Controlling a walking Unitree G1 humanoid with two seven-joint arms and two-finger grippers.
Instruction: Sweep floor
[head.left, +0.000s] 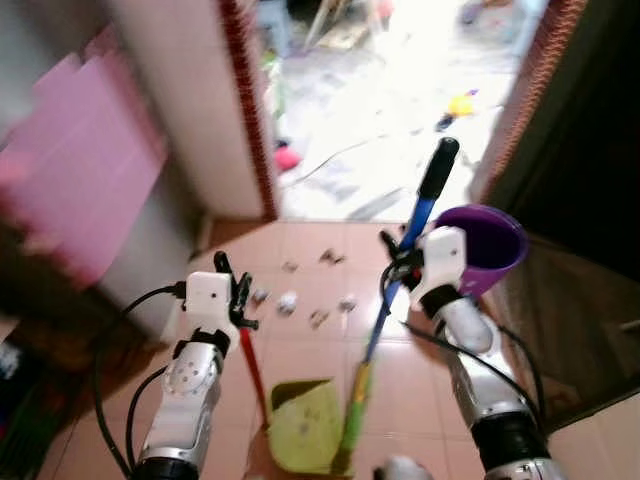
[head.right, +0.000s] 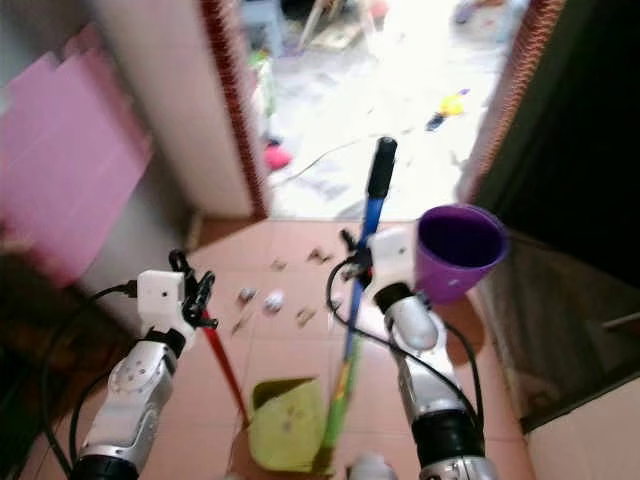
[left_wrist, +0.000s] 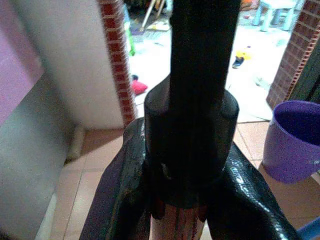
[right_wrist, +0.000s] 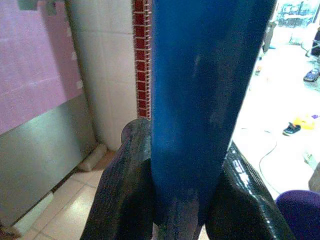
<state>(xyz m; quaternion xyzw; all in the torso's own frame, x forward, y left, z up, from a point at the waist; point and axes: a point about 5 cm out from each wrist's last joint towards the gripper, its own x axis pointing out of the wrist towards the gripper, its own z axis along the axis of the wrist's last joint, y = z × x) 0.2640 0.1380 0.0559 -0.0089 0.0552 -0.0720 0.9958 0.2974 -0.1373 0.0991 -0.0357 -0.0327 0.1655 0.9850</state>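
Note:
My right gripper (head.left: 398, 262) is shut on the blue broom handle (head.left: 418, 222), which has a black top grip and runs down to a green broom head (head.left: 352, 420) on the tiled floor. My left gripper (head.left: 234, 290) is shut on the red dustpan handle (head.left: 251, 365); the green dustpan (head.left: 300, 425) rests on the floor between my arms. Several crumpled paper scraps (head.left: 288, 302) lie on the tiles beyond the dustpan. In the wrist views, black fingers (right_wrist: 125, 190) clamp the blue pole (right_wrist: 200, 100), and fingers (left_wrist: 125, 190) hold the dark-capped red handle (left_wrist: 192, 125).
A purple bucket (head.left: 492, 245) stands at the right just past my right gripper. A brick-edged pillar (head.left: 215, 100) and a pink wall panel (head.left: 80, 170) are on the left. A bright doorway ahead opens onto a cluttered area. Dark furniture (head.left: 590, 180) fills the right side.

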